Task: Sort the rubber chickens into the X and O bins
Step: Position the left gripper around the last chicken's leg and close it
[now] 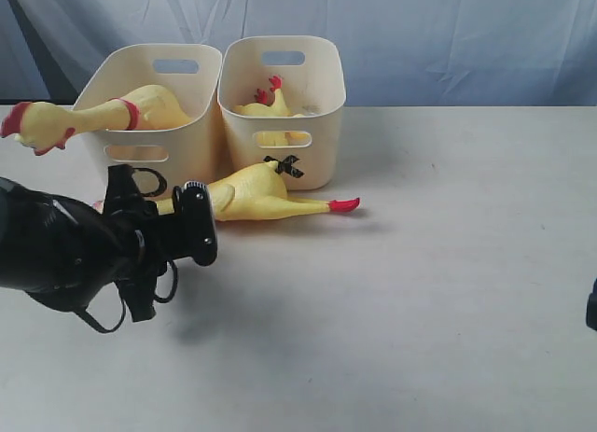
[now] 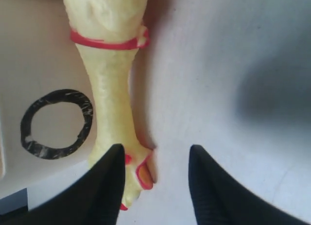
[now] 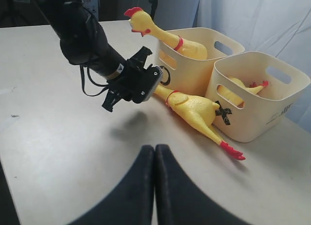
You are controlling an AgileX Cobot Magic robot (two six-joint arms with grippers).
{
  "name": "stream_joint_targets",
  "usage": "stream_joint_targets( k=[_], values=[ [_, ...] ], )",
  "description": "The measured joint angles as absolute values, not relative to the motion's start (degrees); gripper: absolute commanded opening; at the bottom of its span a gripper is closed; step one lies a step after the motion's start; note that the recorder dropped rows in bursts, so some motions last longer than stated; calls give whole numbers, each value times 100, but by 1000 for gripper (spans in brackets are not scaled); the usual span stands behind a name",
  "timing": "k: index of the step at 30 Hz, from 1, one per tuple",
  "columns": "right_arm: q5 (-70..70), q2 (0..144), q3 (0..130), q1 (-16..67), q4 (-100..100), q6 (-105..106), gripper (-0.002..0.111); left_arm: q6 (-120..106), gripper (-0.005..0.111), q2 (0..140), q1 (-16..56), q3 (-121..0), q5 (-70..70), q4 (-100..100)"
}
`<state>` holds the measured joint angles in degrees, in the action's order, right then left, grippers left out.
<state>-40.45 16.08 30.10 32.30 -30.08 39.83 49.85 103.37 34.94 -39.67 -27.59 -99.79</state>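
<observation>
One chicken (image 1: 140, 110) is sticking out of the bin marked O (image 1: 191, 138), and another chicken (image 1: 266, 104) is lying in the bin marked X (image 1: 317, 124). A third chicken (image 1: 252, 194) is lying on the table (image 1: 420, 292) before both bins, its head beside the left gripper (image 2: 156, 156), whose jaws are standing apart. The right gripper (image 3: 155, 148) is resting with its jaws pressed together.

left arm (image 1: 47, 250) comes in from the left edge of the ext view, black and bulky, stretched low over the bench (image 1: 420, 292) w/o touching it. the wrist end sits mid-left. a black cable (image 1: 103, 322) loops under the wrist. left tool (image 2: 156, 157) has its jaws apart, both black fingers (image 2: 109, 186) in view w/ a clear gap btwn them. right tool (image 3: 154, 154) hangs above the bench, jaws pressed flat together. right arm (image 1: 591, 306) shows only as a dark sliver at the right edge of the ext view.
</observation>
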Motion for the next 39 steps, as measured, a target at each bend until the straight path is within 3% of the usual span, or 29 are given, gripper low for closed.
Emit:
stream_joint_targets(
  k=[8, 15, 39],
  values=[
    [-4036, 1608, 3010, 3230, -3008, 3983, 0, 5110, 42, 10741, 3487, -4254, -2931, -9979],
    [-4036, 1608, 3010, 3230, -3008, 3983, 0, 5134, 54, 10862, 3487, -4414, -2955, -10008],
    [-3969, 1608, 3010, 3230, -3008, 3983, 0, 5158, 55, 10862, 3152, -4736, -2520, -10013]
  ],
)
